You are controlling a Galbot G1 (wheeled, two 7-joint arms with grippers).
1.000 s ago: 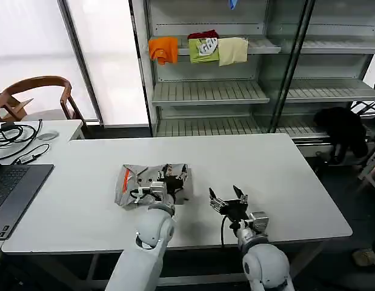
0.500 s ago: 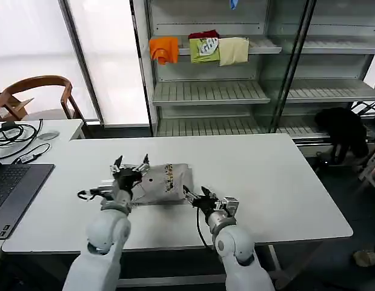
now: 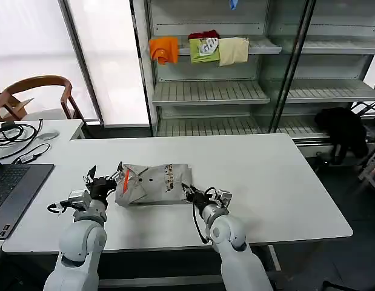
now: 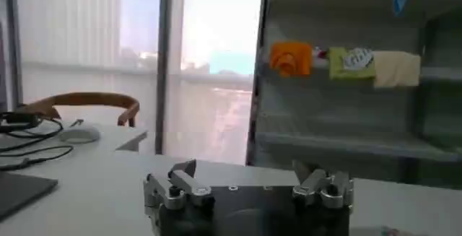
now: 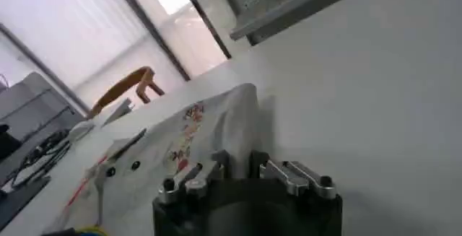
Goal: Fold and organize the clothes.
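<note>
One of the clothes, a light grey shirt (image 3: 152, 183) with an orange strip and a small coloured print, lies folded on the white table (image 3: 266, 176). My left gripper (image 3: 106, 173) sits just off the shirt's left edge, open and holding nothing; its fingers (image 4: 184, 174) stand wide apart in the left wrist view. At the shirt's near right corner my right gripper (image 3: 189, 193) has its fingers (image 5: 219, 162) drawn close together, pinching the edge of the shirt (image 5: 195, 136).
A laptop (image 3: 11, 194) and cables (image 3: 14, 136) lie on the left side of the table. A wooden chair (image 3: 36, 91) stands behind it. The shelf (image 3: 205, 91) holds orange, green and cream cloths (image 3: 199, 50). A black garment (image 3: 341, 130) hangs at the right.
My left gripper moved from on top of the shirt to its left edge. My right gripper travelled left to the shirt's right corner and its fingers narrowed.
</note>
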